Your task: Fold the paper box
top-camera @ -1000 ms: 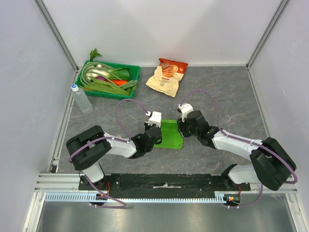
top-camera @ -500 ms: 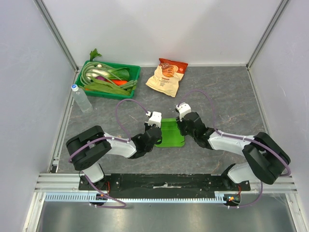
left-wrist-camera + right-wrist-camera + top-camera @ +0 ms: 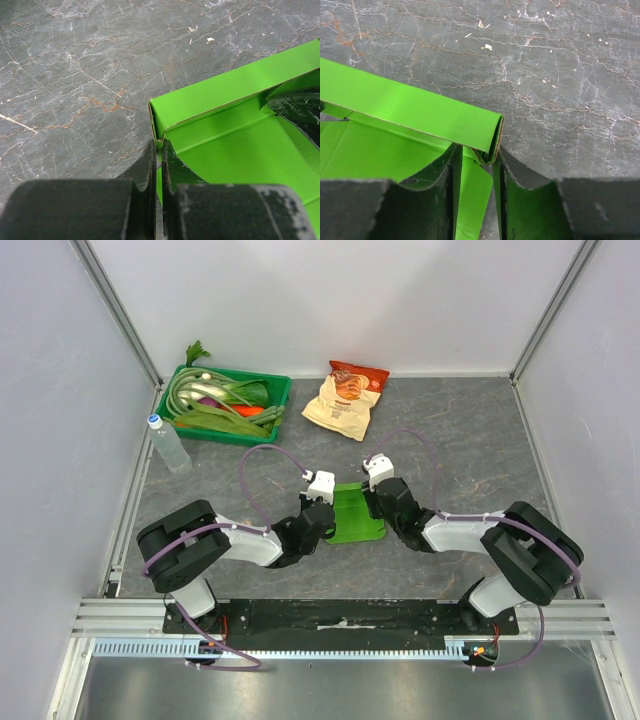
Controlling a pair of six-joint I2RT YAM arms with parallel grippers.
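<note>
The lime-green paper box (image 3: 356,513) is seen lying flattish on the grey marbled worktop (image 3: 470,440), between the two arms and close to their near edge, with one long wall already raised along its far side. The left hand (image 3: 324,512) is shown pinched fully together on the box's left wall, a thin strip of green cardboard being caught between the closed black fingers (image 3: 145,167), just below the upright corner in the left wrist view (image 3: 159,150). The right hand (image 3: 374,504) is pictured at the opposite side, partly open, its fingers (image 3: 512,172) set astride the box's right corner, where the doubled-over end of the raised wall and a loose flap are framed in the gap (image 3: 476,161); whether the cardboard is actually being squeezed there cannot be told. Well behind the box, a dark green tray of vegetables (image 3: 286,392), a beige-and-red snack bag (image 3: 345,400) and a clear water bottle (image 3: 168,445) are left along the back and left of the worktop.
</note>
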